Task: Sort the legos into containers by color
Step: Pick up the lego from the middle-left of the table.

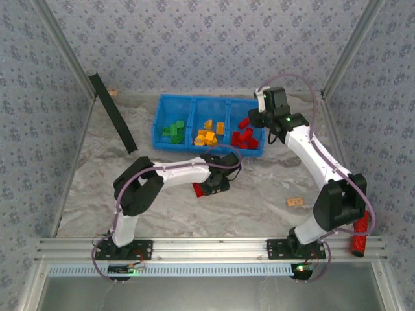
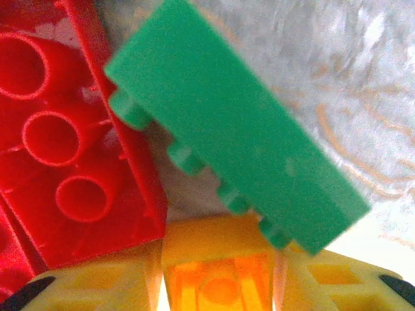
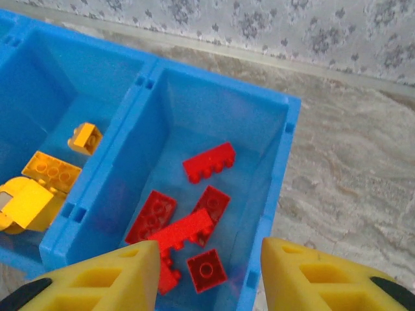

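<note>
Over tray (image 3: 287, 146), right jaws open, left jaws seemingly gripping orange brick (image 2: 217, 272), bricks (image 2: 227, 123) crowding

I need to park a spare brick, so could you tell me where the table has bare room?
Bare tabletop lies between the left pincer and the orange tag, and between the black strip and the blue tray. Bricks crowd the left pincer.

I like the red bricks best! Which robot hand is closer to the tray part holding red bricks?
Right. The right gripper hovers just above the red compartment; the left gripper is low over loose bricks on the table in front of the tray.
</note>
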Controlling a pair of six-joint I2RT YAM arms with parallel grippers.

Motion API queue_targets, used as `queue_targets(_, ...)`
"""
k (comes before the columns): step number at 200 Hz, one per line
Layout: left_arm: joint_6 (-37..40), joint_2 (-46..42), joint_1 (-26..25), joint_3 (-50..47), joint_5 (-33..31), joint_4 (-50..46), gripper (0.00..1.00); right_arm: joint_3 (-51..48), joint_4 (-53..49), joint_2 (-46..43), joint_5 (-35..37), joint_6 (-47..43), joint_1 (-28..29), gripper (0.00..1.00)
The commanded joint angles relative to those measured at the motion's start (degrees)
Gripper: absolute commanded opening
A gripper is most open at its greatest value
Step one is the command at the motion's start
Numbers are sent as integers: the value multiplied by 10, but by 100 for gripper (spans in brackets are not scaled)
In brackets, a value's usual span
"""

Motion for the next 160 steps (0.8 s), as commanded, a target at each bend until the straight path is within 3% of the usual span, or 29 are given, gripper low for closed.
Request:
queue_targets(1, 24, 11, 9, 26, -12, -27, 44, -21, -7, -21, 14, 18, -2, 45)
queue_targets(108, 39, 17, -9, 9, 45, -35, 27, -31, -51, -60, 15, 25, -15, 46)
queue_targets(160, 52, -55, -14, -11, 54, -50, 25, -48, -73, -79, -16, 41, -24, 46)
